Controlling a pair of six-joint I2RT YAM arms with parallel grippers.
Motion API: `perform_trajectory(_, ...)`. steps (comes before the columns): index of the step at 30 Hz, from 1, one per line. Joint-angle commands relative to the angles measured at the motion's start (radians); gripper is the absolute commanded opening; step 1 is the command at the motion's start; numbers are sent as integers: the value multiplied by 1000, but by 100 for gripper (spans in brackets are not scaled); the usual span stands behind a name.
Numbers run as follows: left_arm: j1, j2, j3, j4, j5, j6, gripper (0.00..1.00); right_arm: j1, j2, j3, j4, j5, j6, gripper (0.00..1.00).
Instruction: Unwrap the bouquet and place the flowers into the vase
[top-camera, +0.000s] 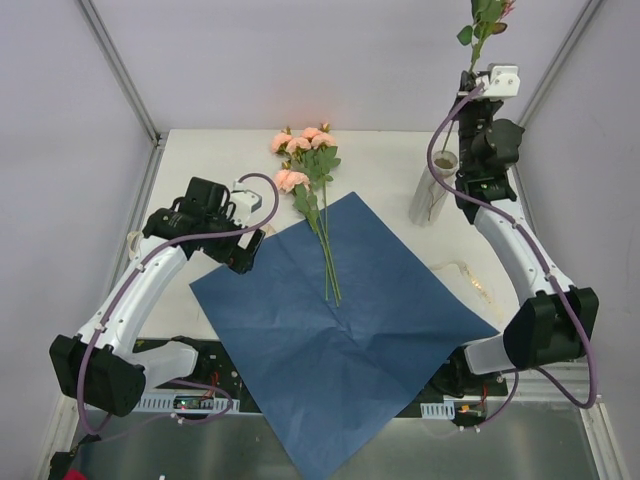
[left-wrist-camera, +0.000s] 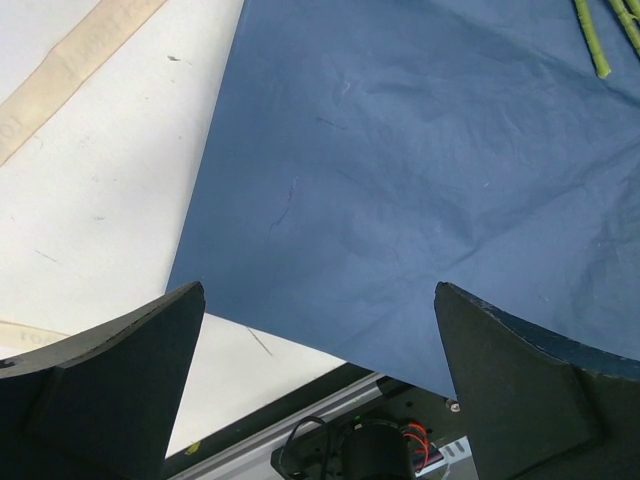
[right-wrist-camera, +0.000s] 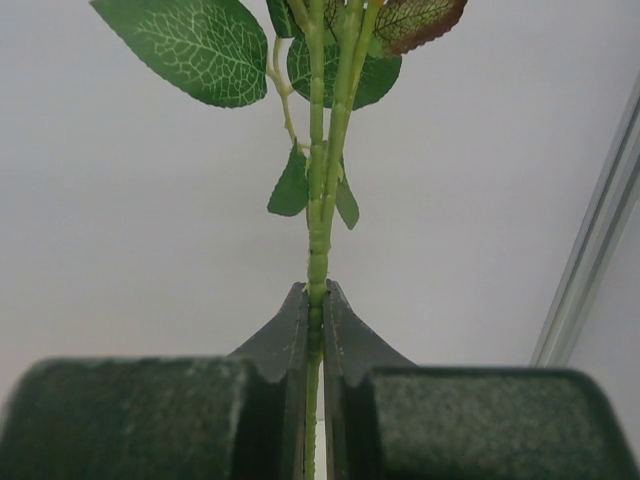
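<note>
The bouquet lies unwrapped: the blue paper (top-camera: 340, 330) is spread flat, and the flowers (top-camera: 305, 150) rest with their stems (top-camera: 328, 250) across its far corner. The off-white vase (top-camera: 428, 200) stands at the back right. High above it, my right gripper (top-camera: 472, 80) is shut on one flower's green stem (right-wrist-camera: 318, 200), which it holds upright, with leaves (right-wrist-camera: 190, 45) above. That stem's lower end reaches down to the vase mouth. My left gripper (left-wrist-camera: 318, 290) hangs open over the paper's (left-wrist-camera: 420, 170) left edge, nothing between its fingers.
A cream ribbon (top-camera: 470, 278) lies on the table right of the paper. A beige strip (left-wrist-camera: 80, 60) runs along the table left of the paper. The paper's near corner overhangs the table's front edge (left-wrist-camera: 300, 420). Grey walls close in the back and sides.
</note>
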Motion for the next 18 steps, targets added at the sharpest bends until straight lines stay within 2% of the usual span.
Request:
perform_trajectory(1,-5,20,40,-6,27,6,99,-14,39,-25,145,-26,-24,1)
perform_trajectory(8,-5,29,46,-7,18,11,99,-22,50,-120,176,-29,-29,1)
perform_trajectory(12,-5,28,45,-7,17,12,99,-20,9,-159,131,-23,-35,2)
perform_trajectory(13,-5,26,46,-6,17,12,99,-22,-2,-160,104,-23,-24,10)
perform_trajectory(14,-5,25,46,-7,17,11,99,-17,-35,-160,37,-17,-20,33)
perform_trajectory(15,-5,23,46,-7,18,12,99,-11,-51,-160,3,-10,-15,41)
perform_trajectory(18,-5,14,48,-7,21,11,99,-3,-123,-176,-80,10,9,57)
